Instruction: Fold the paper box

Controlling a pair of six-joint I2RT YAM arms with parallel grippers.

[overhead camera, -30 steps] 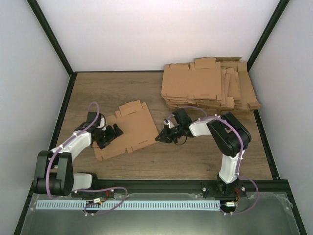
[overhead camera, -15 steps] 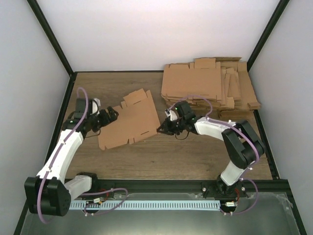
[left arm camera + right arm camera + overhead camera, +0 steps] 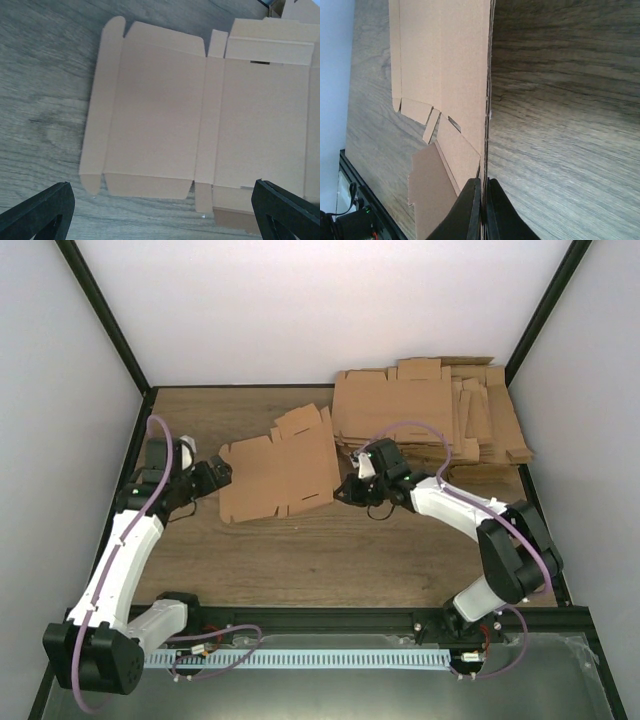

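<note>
We've got a wood bench (image 3: pixel 300 570) and white walls. The paper box (image 3: pixel 280 475) is tilted up at one side, long axis left-right. The right gripper (image 3: pixel 347 490) pinches its edge, and the left gripper (image 3: pixel 215 478) is spread.

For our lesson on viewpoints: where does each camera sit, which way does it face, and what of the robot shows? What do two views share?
Top external: above and behind the arm bases, looking down on the table; both arms show.
Left wrist: on the left arm, facing down at the paper box; the left gripper shows only its wide-open fingertips.
Right wrist: low, looking along the wood; the right gripper is shut on the box's edge.
Shared: both wrist views show the paper box.
</note>
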